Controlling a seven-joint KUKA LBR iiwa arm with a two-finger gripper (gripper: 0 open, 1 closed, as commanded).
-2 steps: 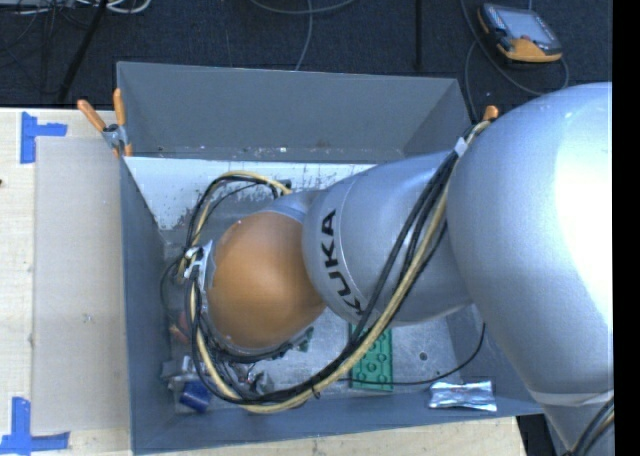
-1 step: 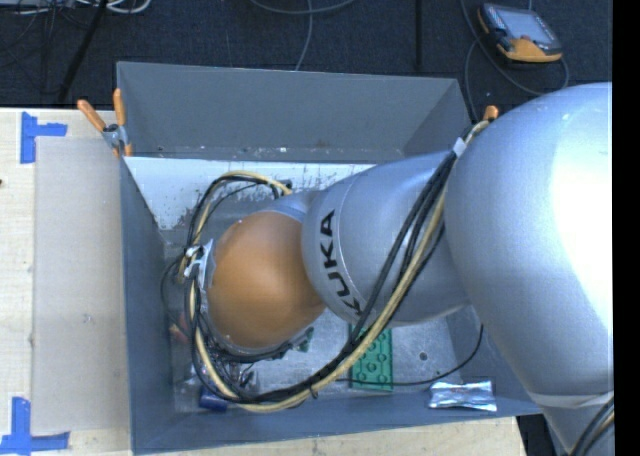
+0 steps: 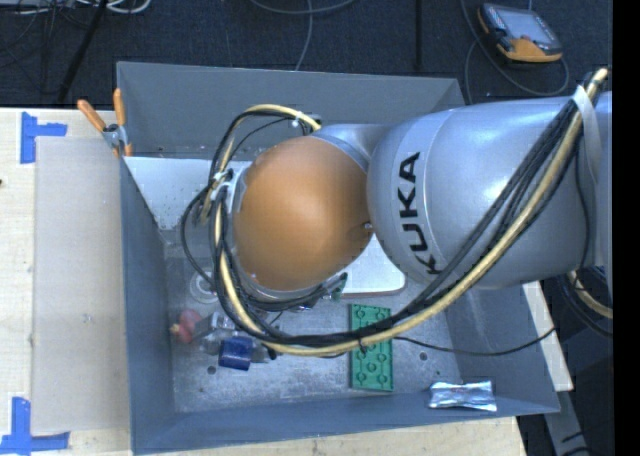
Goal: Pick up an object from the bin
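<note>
From where I stand, the one word that can be read is "KUKA", black capitals running up the silver casing of the arm (image 3: 470,214), which reaches in from the right and covers most of the grey bin (image 3: 150,274). At its wrist sits a rounded orange cover (image 3: 300,212), looped about with black and yellow cables (image 3: 225,274). Just below that cover's lower left, the gripper (image 3: 222,336) pokes out low over the bin floor. Whether it is released or clenched I cannot tell, since the cover and cables hide most of it. The nearest things to it lie in the bin's near left part: a small blue block (image 3: 236,354) just beside it, and a small red piece (image 3: 186,325) a little to the left, near the left wall. A green studded plate (image 3: 371,347) lies flat further right, partly crossed by a cable, with no print that I can make out. A crumpled silver wrapper (image 3: 462,396) lies apart in the near right corner. Bare floor runs along the near wall between the blue block and the green plate.
</note>
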